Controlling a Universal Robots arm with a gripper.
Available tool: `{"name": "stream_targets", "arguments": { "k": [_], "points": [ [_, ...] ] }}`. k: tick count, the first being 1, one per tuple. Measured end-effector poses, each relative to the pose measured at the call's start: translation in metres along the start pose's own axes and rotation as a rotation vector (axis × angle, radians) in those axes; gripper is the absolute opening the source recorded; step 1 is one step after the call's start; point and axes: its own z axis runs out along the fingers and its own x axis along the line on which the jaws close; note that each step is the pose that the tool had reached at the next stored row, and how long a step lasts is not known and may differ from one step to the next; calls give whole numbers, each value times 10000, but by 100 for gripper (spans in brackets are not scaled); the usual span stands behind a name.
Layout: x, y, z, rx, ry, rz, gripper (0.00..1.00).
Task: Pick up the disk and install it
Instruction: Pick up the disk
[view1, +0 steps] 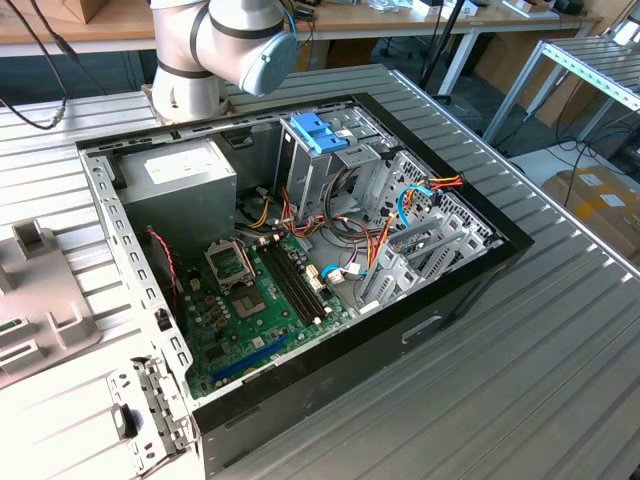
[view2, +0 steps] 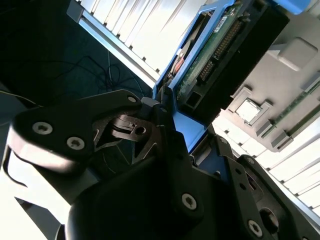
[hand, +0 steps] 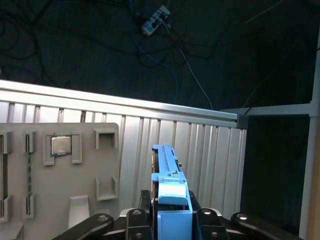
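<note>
Ribbed table (hand: 200, 145), 1 disk (hand: 166, 162) in gripper (hand: 173, 210)

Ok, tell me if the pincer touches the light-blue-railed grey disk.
Touching: in the first wrist view the pincer clamps the light-blue-railed disk with no gap.

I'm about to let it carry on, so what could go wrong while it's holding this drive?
1. The jaws clamp the disk near its light-blue end, so it could tilt or slip.
2. Loose cables beside the drive cage in the open computer case might snag it during insertion.
</note>
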Motion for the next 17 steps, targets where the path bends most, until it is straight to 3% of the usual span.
{"name": "stream_targets", "arguments": {
  "k": [4, 8, 10, 11, 12, 14, 15, 16, 17],
  "points": [
    [-16, 1, -43, 9, -97, -5, 37],
    [-27, 2, -74, 11, -109, -6, 37],
    [-28, 0, -78, 4, -39, -3, 37],
    [-28, 1, -80, -5, 44, 3, 37],
    [-29, 2, -80, -15, 158, 8, 37],
    [-29, 1, -81, -75, 794, 42, 37],
    [-29, 2, -81, -97, 1025, 55, 37],
    [-29, 2, -81, -130, 1367, 73, 37],
    [-29, 1, -81, -152, 1610, 86, 37]
  ]
}}
